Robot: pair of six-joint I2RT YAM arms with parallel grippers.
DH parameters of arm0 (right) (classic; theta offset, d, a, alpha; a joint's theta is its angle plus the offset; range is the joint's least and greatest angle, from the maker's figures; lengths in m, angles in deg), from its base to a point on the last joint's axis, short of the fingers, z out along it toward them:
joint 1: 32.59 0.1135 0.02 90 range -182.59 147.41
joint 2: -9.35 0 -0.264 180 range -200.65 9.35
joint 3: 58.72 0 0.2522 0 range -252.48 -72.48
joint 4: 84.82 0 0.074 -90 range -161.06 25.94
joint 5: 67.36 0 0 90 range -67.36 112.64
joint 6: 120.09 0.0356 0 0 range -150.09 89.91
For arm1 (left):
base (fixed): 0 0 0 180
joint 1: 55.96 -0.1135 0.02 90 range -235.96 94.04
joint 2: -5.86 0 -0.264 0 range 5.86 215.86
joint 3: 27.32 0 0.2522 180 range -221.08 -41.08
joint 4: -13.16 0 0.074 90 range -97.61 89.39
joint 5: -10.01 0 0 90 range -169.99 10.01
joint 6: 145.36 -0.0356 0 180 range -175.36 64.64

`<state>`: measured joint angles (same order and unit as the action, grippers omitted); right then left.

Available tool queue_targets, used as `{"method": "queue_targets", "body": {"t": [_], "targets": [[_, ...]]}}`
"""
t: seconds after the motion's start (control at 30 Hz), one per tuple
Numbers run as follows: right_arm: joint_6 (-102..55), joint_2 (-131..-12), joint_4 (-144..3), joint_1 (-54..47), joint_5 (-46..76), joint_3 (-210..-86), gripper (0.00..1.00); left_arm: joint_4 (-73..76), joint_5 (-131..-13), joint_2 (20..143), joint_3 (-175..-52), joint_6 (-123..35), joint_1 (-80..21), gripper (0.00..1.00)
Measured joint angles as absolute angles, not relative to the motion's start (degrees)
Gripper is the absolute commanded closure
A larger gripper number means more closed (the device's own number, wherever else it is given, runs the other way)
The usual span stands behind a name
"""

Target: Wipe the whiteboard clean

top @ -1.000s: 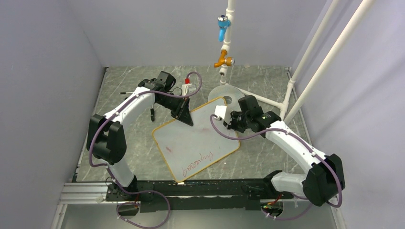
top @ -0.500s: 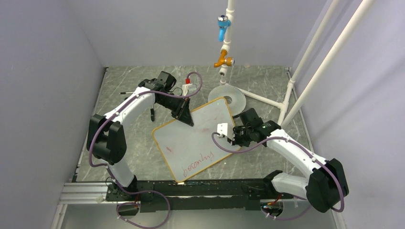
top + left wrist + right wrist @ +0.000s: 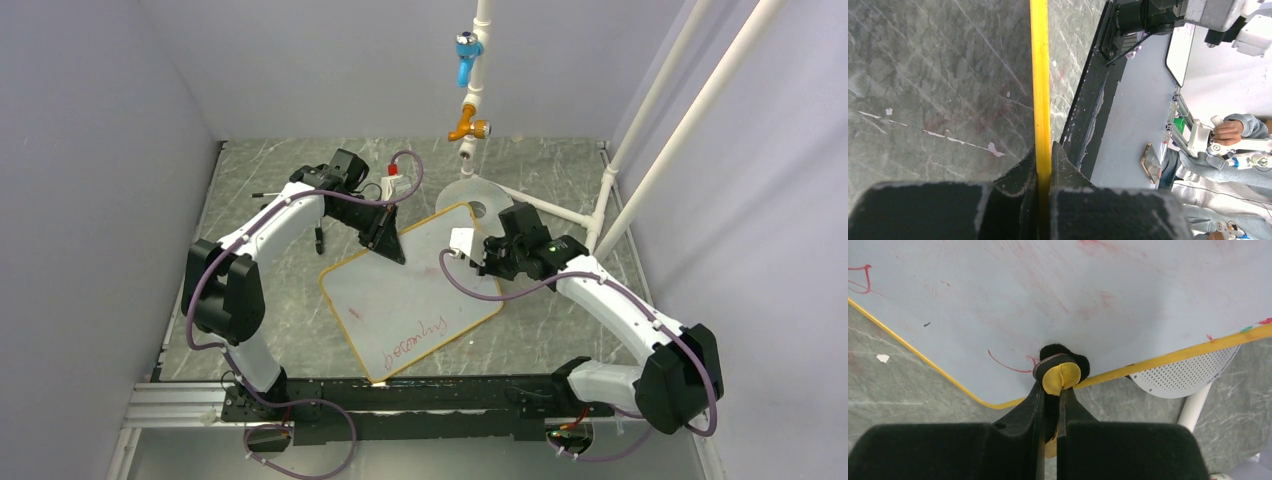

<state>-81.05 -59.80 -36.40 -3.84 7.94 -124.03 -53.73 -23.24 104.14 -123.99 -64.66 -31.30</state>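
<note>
The whiteboard (image 3: pixel 400 290) lies tilted on the marble table, with red handwriting (image 3: pixel 418 338) near its front edge and faint red smudges elsewhere. My left gripper (image 3: pixel 390 248) is shut on its far-left yellow frame (image 3: pixel 1040 75), which runs between the closed jaws of that gripper (image 3: pixel 1044 152). My right gripper (image 3: pixel 482 262) is shut on a yellow and black eraser (image 3: pixel 1062 375). The eraser's black pad presses on the whiteboard (image 3: pixel 1048 300) close to its right edge, beside a thin red stroke (image 3: pixel 1005 365).
A grey perforated disc (image 3: pixel 476 204) lies just beyond the board's far corner, partly under the board's edge. A white pipe frame (image 3: pixel 650 130) with blue and orange valves (image 3: pixel 466 128) rises at the back right. Grey walls close in both sides.
The right gripper with the eraser swept towards the near side of the board, then back up to the far right edge. The left gripper and the board stayed put.
</note>
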Motion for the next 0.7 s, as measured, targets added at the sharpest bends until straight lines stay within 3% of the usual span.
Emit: {"method": "queue_targets", "body": {"t": [0.37, 0.7], "targets": [[-84.2, -57.2, -33.8, -3.6, 8.2, -113.9, 1.0, -53.9, -23.8, 104.1, -124.0, -64.4, -31.3, 1.0], [-78.4, -58.7, -35.8, 1.8, 9.5, -117.2, 1.0, -53.8, -23.4, 104.1, -124.0, -64.6, -31.3, 1.0]]}}
